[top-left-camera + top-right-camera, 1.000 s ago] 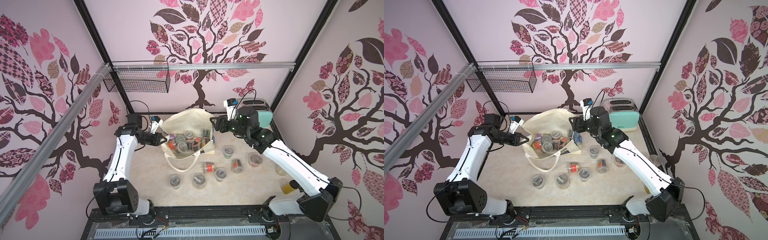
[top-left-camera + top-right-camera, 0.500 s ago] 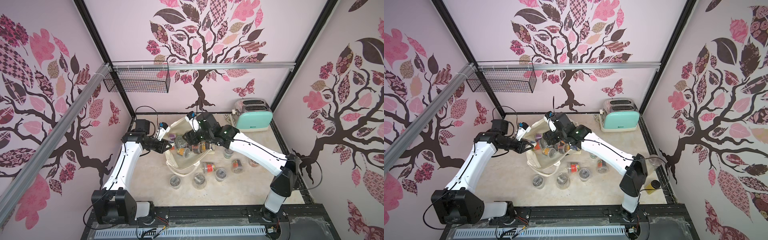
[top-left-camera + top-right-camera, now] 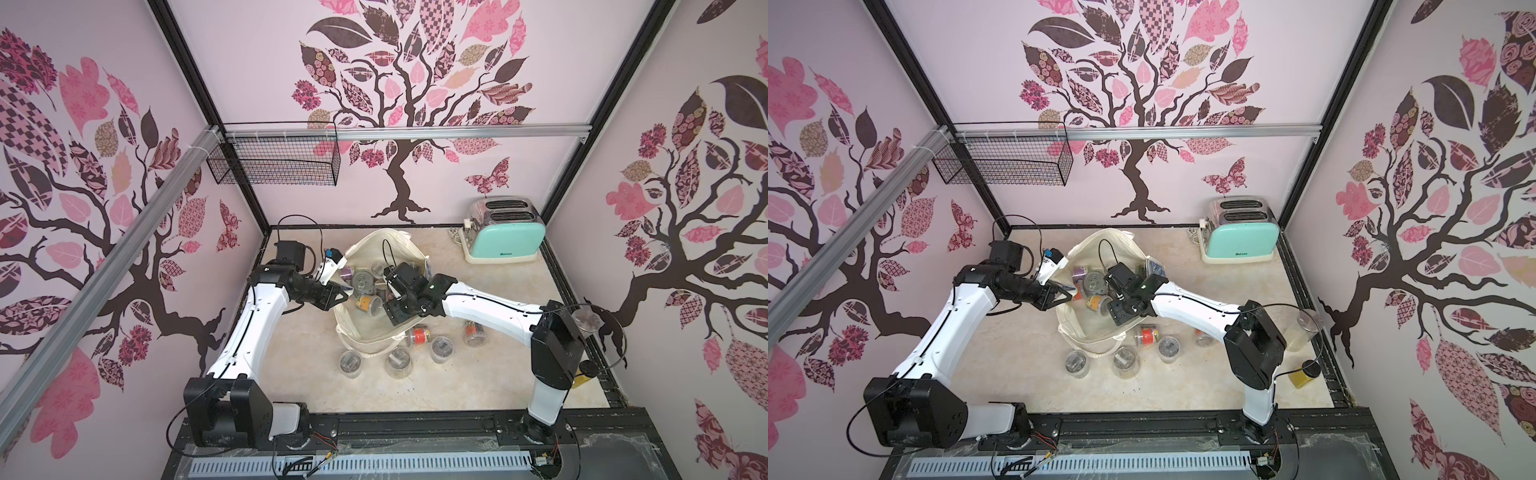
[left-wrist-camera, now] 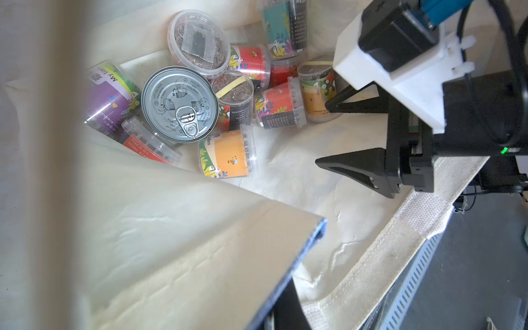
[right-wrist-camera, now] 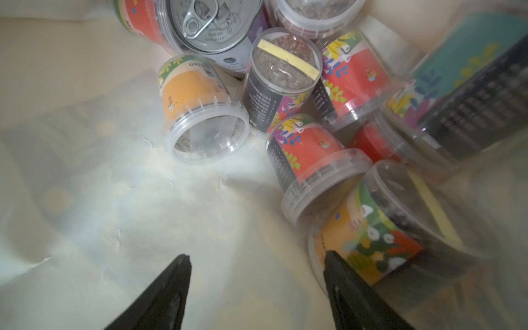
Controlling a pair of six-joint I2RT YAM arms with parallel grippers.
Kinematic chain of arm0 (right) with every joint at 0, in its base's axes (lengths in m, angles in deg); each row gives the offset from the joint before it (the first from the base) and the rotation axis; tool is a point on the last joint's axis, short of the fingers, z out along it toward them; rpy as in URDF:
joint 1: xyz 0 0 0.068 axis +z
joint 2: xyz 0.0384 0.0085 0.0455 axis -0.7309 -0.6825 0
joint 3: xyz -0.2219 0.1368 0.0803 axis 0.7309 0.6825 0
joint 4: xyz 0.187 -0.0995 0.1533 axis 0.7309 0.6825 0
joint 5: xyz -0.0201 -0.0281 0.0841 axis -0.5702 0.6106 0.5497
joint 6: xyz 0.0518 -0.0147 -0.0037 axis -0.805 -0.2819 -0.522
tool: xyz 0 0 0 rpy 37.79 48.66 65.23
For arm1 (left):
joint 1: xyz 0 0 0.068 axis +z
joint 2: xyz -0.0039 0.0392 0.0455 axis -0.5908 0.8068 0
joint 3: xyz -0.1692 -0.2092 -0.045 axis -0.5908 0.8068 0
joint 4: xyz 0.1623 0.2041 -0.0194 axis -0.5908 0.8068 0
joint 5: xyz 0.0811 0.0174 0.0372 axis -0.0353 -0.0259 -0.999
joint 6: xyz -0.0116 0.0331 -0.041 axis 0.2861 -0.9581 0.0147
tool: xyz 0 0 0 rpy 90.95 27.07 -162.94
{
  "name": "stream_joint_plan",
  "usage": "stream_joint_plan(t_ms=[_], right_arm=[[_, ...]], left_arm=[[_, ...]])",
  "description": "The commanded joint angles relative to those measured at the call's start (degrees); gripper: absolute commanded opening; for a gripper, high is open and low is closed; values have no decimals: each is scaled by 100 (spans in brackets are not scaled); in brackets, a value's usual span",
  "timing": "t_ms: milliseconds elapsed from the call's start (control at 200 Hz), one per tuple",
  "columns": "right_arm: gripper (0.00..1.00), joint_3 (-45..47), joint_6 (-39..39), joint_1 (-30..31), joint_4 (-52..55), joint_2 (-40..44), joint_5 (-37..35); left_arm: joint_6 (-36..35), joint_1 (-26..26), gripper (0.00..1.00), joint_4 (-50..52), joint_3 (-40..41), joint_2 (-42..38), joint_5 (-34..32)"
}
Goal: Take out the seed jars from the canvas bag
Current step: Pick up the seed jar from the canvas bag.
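- The seed jars [image 4: 228,154] inside the bag lie heaped together, most on their sides, with red, orange, purple and teal labels showing through clear plastic.
- One round top with a metal pull-ring lid [image 4: 180,104] sits in the middle of that heap.
- The canvas bag [image 3: 363,328] sits mid-table with its mouth gaping upward, and the heap is in its far half.
- More seed jars are out on the table [image 3: 478,386], just near and right of the bag. Most stand upright, and a red one lies on its side against the bag's near-right edge.
- The right gripper [image 5: 255,257] is down inside the bag with its jaws spread wide and nothing between them. One finger is against an orange-labelled jar [image 5: 368,237].
- The left gripper [image 3: 338,296] is at the bag's left rim, closed and pinching the canvas there.
- A mint toaster [image 3: 503,243] stands in the far right corner.
- A black wire basket [image 3: 276,162] hangs on the far wall, to the left.
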Motion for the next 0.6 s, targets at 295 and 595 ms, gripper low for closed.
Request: stream_joint_plan(t_ms=[295, 595], right_arm=[[100, 136, 841, -46, -1699, 67, 1211], [98, -521, 431, -151, -1568, -833, 1118]], left_arm=[[-187, -37, 0, 375, 123, 151, 125], [-132, -40, 0, 370, 96, 91, 255]])
